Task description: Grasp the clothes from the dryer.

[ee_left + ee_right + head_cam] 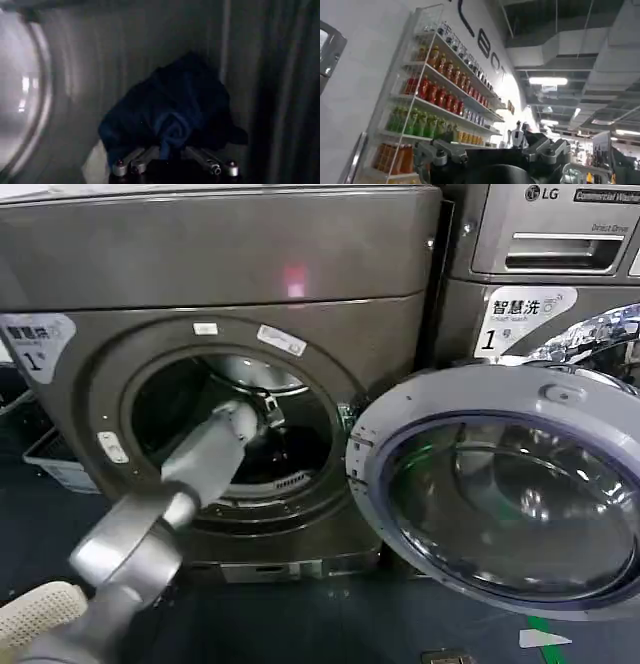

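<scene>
left gripper (172, 167) fingers spread, just short of the clothes (172, 112) (dark blue) | inside dryer (230, 314), door (505, 494) swung open | right gripper (492, 155) spread, pointed at shelves (435, 105)

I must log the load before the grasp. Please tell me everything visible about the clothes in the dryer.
The clothes are a crumpled heap of soft dark blue fabric with deep folds, lying on the ribbed metal drum wall inside the dryer. The left gripper, fingers spread, sits right at the heap's near edge; contact cannot be told.
</scene>
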